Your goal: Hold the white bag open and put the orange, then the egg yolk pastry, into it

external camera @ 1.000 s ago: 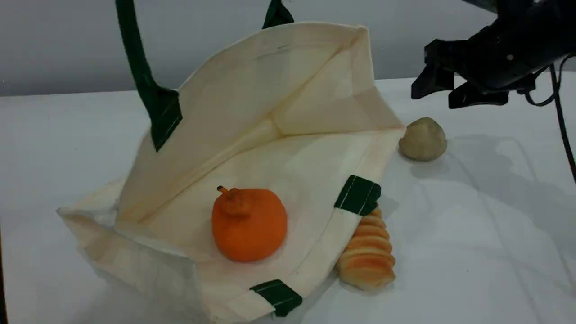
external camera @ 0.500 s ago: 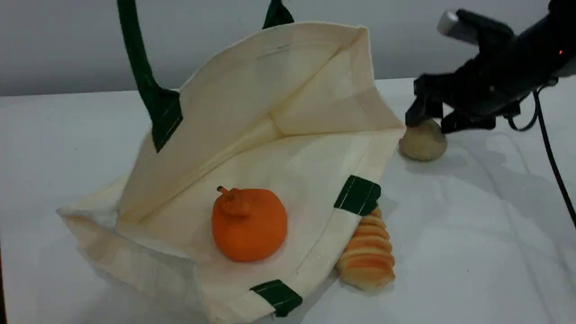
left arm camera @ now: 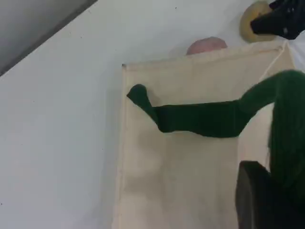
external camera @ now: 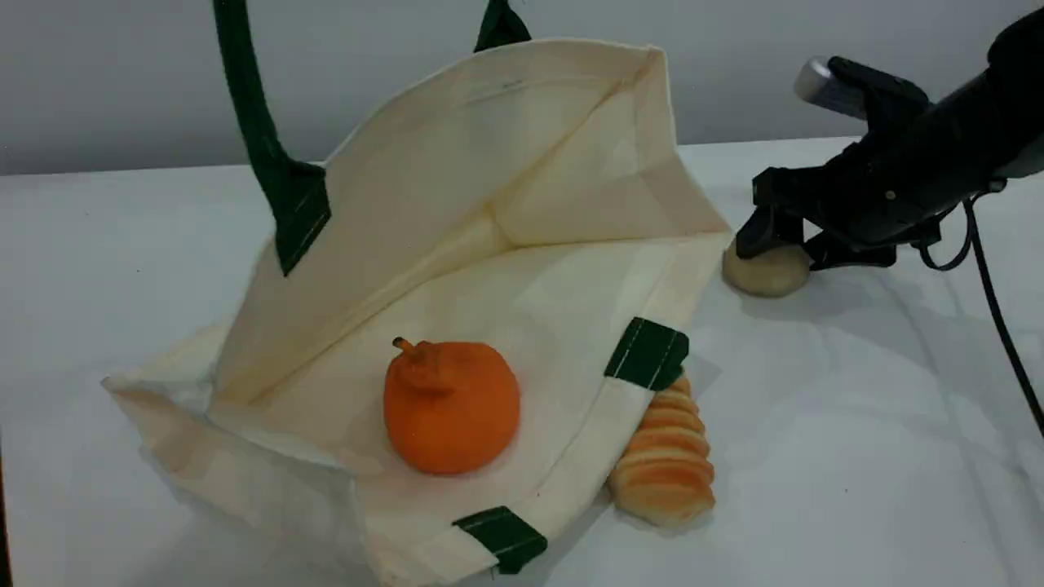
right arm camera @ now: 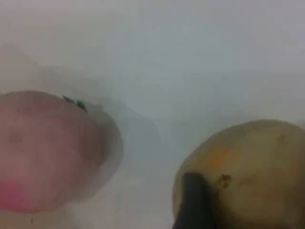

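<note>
The white bag (external camera: 522,163) lies on its side with its mouth facing the camera, its upper wall pulled up by a green handle (external camera: 269,155) that runs out of the top of the scene view. My left gripper (left arm camera: 271,181) is shut on that handle (left arm camera: 205,117). The orange (external camera: 451,406) rests inside the bag on its lower wall. To the right of the bag, the egg yolk pastry (external camera: 767,275) sits on the table. My right gripper (external camera: 783,251) is open and low over it, one finger on each side. In the right wrist view a fingertip (right arm camera: 190,200) sits against the pastry (right arm camera: 252,167).
A ridged golden bread roll (external camera: 665,461) lies against the bag's front right edge. A ball with a pink centre (right arm camera: 43,148) sits behind the bag (left arm camera: 206,45), close to the pastry. The right arm's cable (external camera: 999,318) hangs over the table's right side.
My right gripper has come down from above right of the pastry until its fingers straddle it. The bag, orange and left grip have not moved.
</note>
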